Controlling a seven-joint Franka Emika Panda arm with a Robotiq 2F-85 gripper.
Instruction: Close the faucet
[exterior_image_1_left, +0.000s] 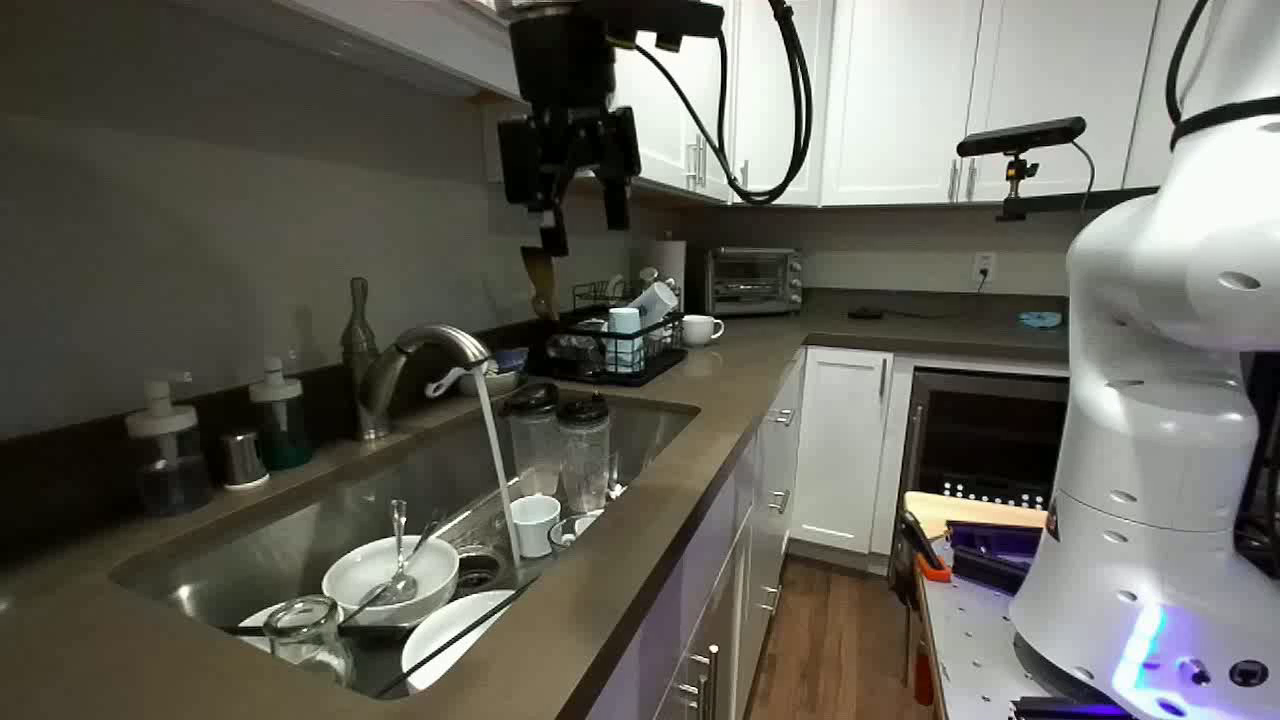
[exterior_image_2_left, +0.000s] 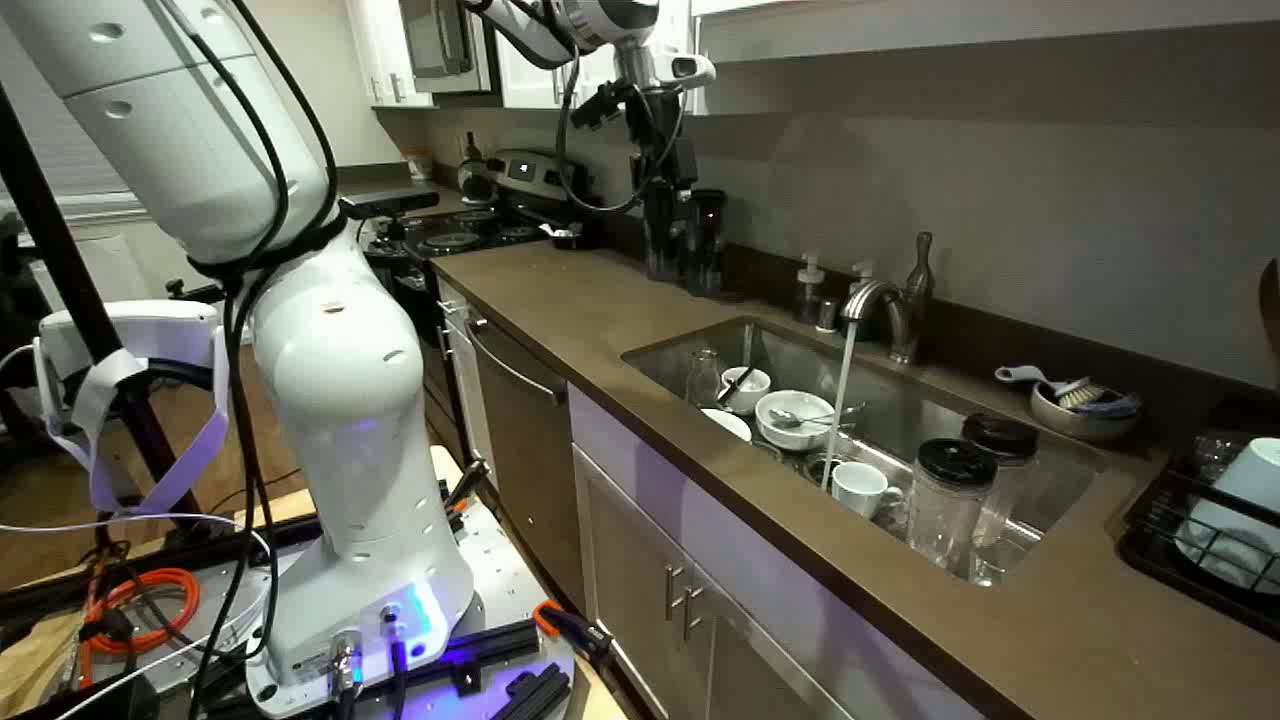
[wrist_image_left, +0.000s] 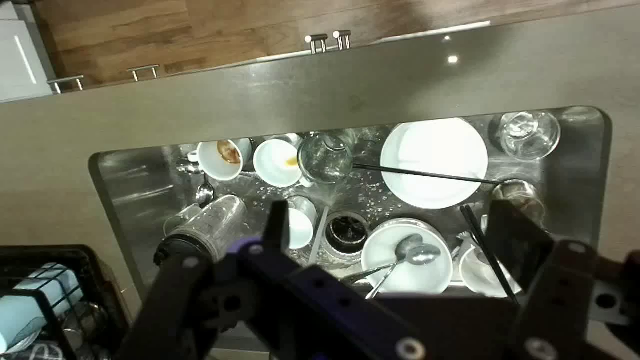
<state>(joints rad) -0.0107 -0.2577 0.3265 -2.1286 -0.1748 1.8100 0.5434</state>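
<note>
The silver-grey faucet (exterior_image_1_left: 375, 395) stands behind the sink, also in an exterior view (exterior_image_2_left: 903, 325). Its lever handle (exterior_image_1_left: 358, 315) points up, also in an exterior view (exterior_image_2_left: 921, 265). A water stream (exterior_image_1_left: 497, 450) runs from the spout into the sink, also in an exterior view (exterior_image_2_left: 843, 400) and as a pale streak in the wrist view (wrist_image_left: 318, 235). My gripper (exterior_image_1_left: 586, 228) is high above the sink, pointing down, apart from the faucet. In the wrist view the gripper (wrist_image_left: 395, 230) has its fingers wide apart with nothing between them. There the faucet is hidden behind the gripper body.
The sink (wrist_image_left: 605, 170) holds bowls, mugs, glasses, a plate (wrist_image_left: 434, 162) and two lidded bottles (exterior_image_2_left: 950, 500). Soap dispensers (exterior_image_1_left: 275, 410) stand beside the faucet. A dish rack (exterior_image_1_left: 630, 378) and a bowl with a brush (exterior_image_2_left: 1085, 420) are near the sink. Cabinets hang above the counter.
</note>
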